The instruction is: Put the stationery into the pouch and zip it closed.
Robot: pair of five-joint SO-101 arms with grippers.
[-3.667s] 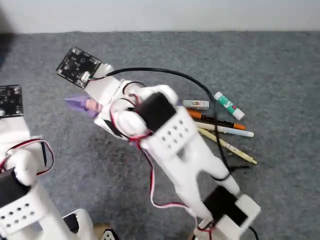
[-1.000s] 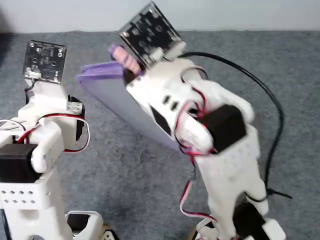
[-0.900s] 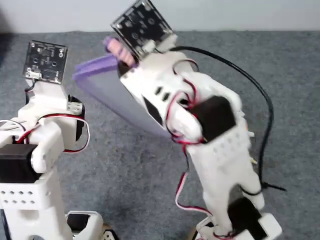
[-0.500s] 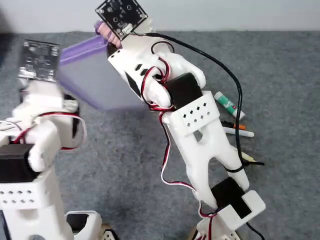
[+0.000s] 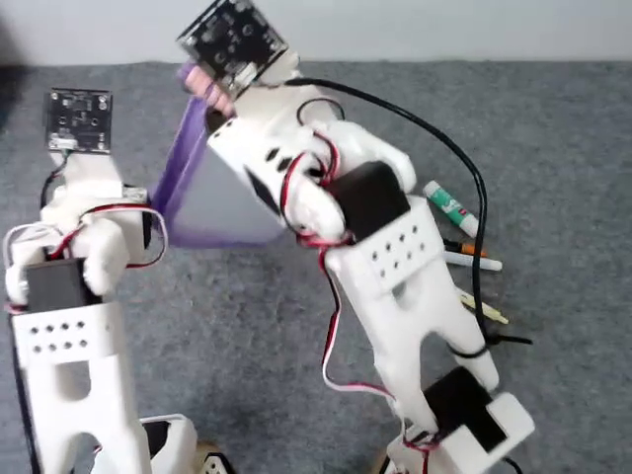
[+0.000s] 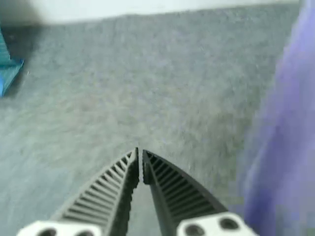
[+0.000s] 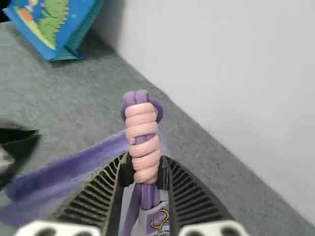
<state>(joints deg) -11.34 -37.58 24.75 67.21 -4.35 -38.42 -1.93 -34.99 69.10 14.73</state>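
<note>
Left tool (image 6: 139, 156) is pinched closed on nothing, over the gray tabletop (image 5: 563, 128). The purple pouch (image 5: 212, 197) is around 10 o'clock in the high view, just beside the left arm, hanging tilted by its pink-and-purple cord (image 7: 141, 132). The right tool (image 7: 145, 164) is clamped on that cord. Glue stick (image 5: 451, 207) and pens (image 5: 472, 263) lie at 3 o'clock, partly behind the right arm.

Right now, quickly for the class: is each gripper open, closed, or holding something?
Left gripper: closed, holding nothing.
Right gripper: closed on the pouch, by its braided pull loop.
</note>
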